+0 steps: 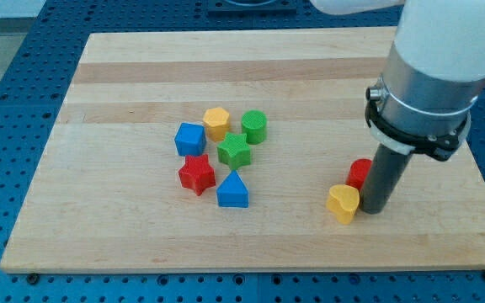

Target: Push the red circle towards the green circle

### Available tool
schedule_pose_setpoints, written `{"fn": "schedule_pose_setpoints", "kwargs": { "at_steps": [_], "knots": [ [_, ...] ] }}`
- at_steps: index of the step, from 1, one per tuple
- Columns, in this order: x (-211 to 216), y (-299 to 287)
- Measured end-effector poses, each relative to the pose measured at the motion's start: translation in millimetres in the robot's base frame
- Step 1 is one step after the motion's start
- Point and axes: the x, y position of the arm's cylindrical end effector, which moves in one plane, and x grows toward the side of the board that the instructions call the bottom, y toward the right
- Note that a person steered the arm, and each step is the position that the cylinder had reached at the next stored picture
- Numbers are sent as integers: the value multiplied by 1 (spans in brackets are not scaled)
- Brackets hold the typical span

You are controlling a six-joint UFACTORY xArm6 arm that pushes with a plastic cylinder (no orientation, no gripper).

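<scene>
Touching my tip (371, 209), red circle (359, 172) just left, green circle (254, 126) well apart

The board (141, 93) is pale wood with visible grain running in long strips — smooth, with a soft satin look. Under it, the blue base (23, 50) looks like painted metal dotted with rows of holes. The blocks all seem to be matt plastic with a slightly ribbed, printed-looking texture: red circle (359, 172), green circle (254, 126), yellow heart (343, 203), red star (196, 174), green star (234, 151), blue triangle (232, 191), blue cube (189, 139), yellow hexagon (216, 122). My tip (371, 210) is a dark matt rod — plastic or rubber, hard to tell. Above it sit a shiny metal collar (419, 105) and glossy white arm casing (453, 38).
</scene>
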Motion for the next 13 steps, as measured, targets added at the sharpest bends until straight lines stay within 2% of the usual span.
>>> {"fn": "schedule_pose_setpoints", "kwargs": {
  "at_steps": [3, 4, 6, 7, 11, 13],
  "knots": [
    [-47, 0],
    [-51, 3],
    [-73, 50],
    [-81, 50],
    [-81, -35],
    [-81, -45]
  ]
}}
